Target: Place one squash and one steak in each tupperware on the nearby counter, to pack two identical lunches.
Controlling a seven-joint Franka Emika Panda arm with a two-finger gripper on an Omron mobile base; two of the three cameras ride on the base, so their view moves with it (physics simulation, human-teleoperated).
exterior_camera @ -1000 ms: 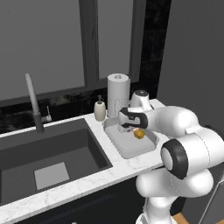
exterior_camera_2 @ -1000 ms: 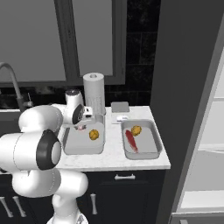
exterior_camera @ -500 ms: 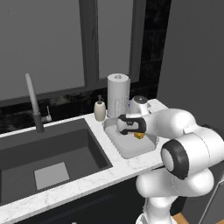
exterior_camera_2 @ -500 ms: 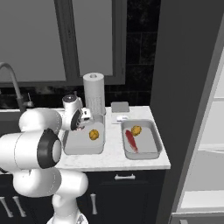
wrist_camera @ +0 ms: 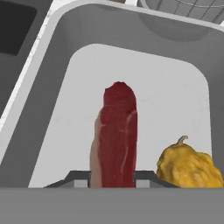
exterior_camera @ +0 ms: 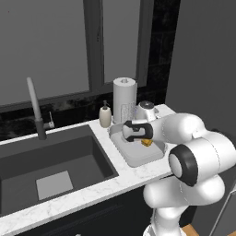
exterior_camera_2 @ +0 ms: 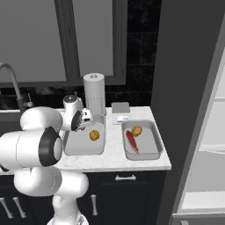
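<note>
Steak (wrist_camera: pixel 117 131) clamped at its near end between the tips of the gripper (wrist_camera: pixel 113 177), jaws drawn close on the meat. Hangs lengthwise over the floor of the left tupperware (wrist_camera: pixel 57 52), far end pointing at the tray's back wall. Cannot tell whether that far end touches the floor yet.

Likely soft, floppy and light, perhaps a little slick. Pinched across its narrow width at one end, so probably droops beyond the jaws. Best let go low over the bare floor, clear of the rim, so it lies flat and does not fold over.

Squash (wrist_camera: pixel 190 166) lying inside the same tray, just beside the steak, towards the tray's front right corner. Looks firm, lumpy and rounded, apt to roll if nudged. Worth keeping the steak off it.

Count across the counter (exterior_camera_2: pixel 115 160):
- Two trays: the left one just beside the sink's right edge, and the right tupperware (exterior_camera_2: pixel 154 140) near the counter's right end.
- Two steaks: one in the jaws, and a second steak (exterior_camera_2: pixel 131 141) lying along the left side of the right tray.
- Two squashes: one in the left tray, and a second squash (exterior_camera_2: pixel 137 131) towards the back of the right tray.

Right tray packed already, by the look of it. Left one lacks only the release.
</note>
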